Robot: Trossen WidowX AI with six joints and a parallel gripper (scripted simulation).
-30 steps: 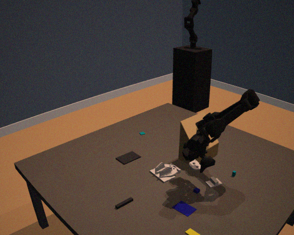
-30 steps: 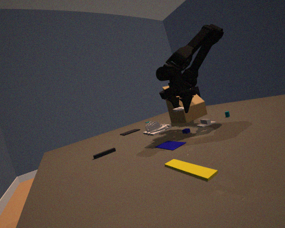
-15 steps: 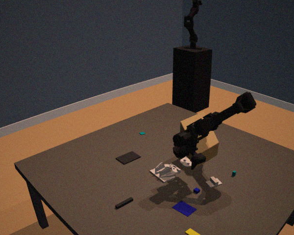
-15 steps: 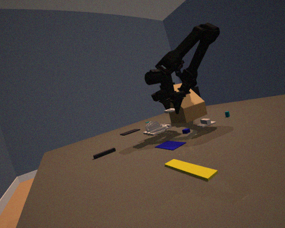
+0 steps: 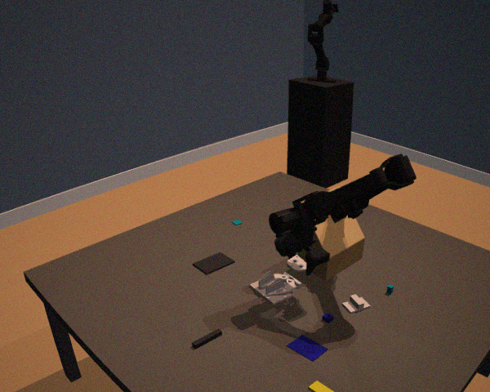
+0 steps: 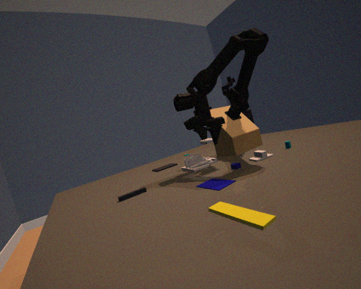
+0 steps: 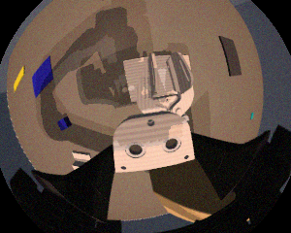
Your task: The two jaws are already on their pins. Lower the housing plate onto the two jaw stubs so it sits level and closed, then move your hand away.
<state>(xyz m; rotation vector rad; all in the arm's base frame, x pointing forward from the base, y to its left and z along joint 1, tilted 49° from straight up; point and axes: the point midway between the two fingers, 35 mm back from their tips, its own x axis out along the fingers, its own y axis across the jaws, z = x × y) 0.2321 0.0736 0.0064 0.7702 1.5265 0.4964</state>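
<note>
While the top view crops the yellow slab (image 5: 320, 386) (image 6: 242, 214) (image 7: 19, 79), exterior shows it whole

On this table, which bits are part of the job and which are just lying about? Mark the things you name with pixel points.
Part of the job:
- white housing plate (image 5: 296, 263) (image 6: 206, 141) (image 7: 152, 133), held in the tool (image 5: 309, 262) (image 6: 209, 139) (image 7: 151, 143)
- white base with the two jaws (image 5: 274, 287) (image 6: 197, 164) (image 7: 136, 80)

Lying about:
- yellow bar (image 5: 321, 386) (image 6: 242, 214) (image 7: 19, 79)
- flat blue square (image 5: 307, 348) (image 6: 216, 183) (image 7: 43, 77)
- small blue block (image 5: 327, 318) (image 6: 236, 165) (image 7: 64, 122)
- black stick (image 5: 207, 338) (image 6: 132, 194)
</note>
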